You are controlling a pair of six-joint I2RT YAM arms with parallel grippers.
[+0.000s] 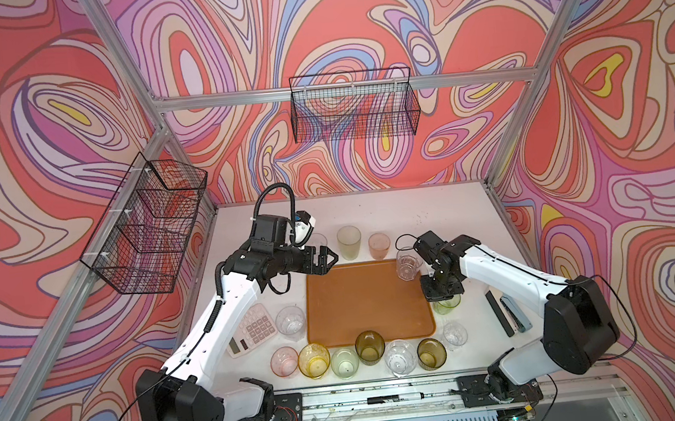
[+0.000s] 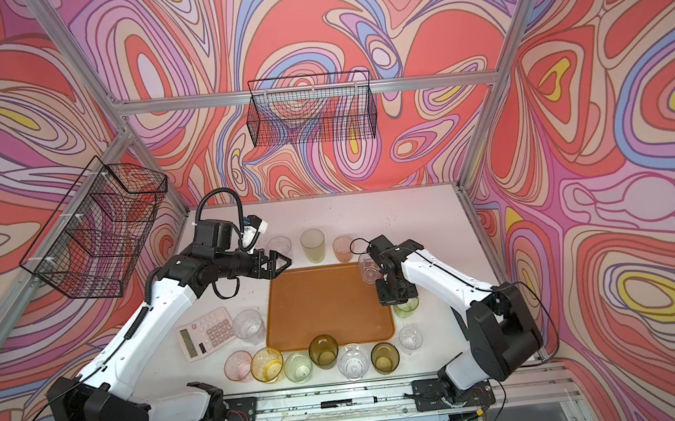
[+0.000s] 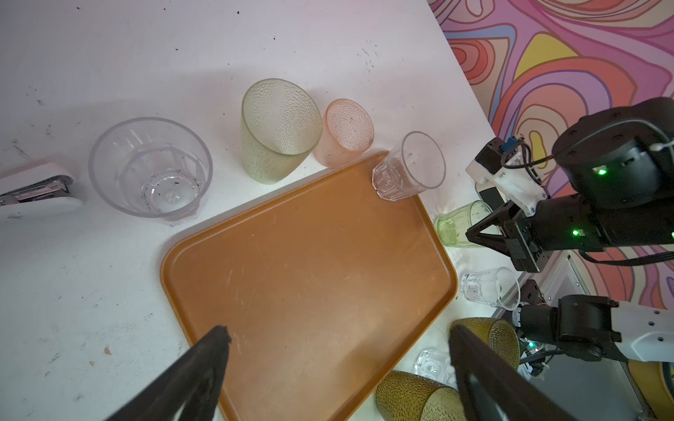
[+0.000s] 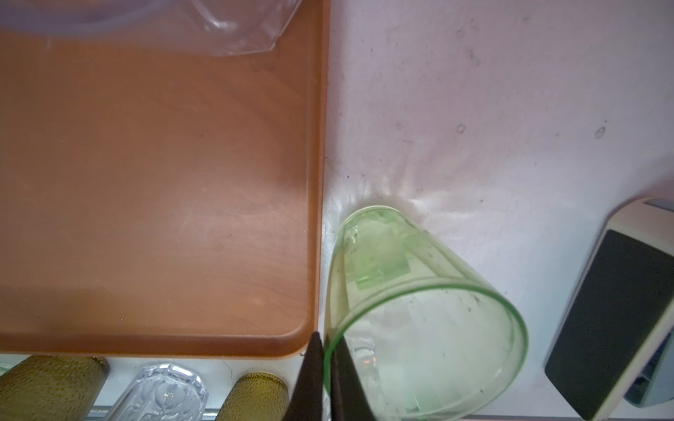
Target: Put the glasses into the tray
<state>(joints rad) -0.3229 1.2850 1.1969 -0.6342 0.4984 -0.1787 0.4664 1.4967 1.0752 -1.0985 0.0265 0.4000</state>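
At the left, the left pincer (image 1: 327, 258) is held wide open above the worktop (image 1: 369, 213), near the far left corner of the tray (image 1: 360, 301), and nothing is gripped in it. A wide clear glass (image 1: 291, 323) is seen just beside the tray's left edge, next to a calculator (image 1: 250, 329). Beyond the far edge, a tall frosted green glass (image 1: 349, 241) and a pink glass (image 1: 379, 245) are stood on the worktop, with another clear one partly hidden behind the left pincer. A row of seven glasses (image 1: 345, 363) is lined up off the tray along its near edge. Only one ribbed clear glass (image 1: 407, 267) is set inside the tray, in its far right corner. At the right, the right pincer (image 4: 329, 371) is closed on the rim of a pale green glass (image 4: 419, 310), with the wall pinched between its fingers. That glass appears to be resting on the worktop just beside the tray's right edge. The task is judged barely begun: one glass is placed, one is gripped, and eleven are left untouched.
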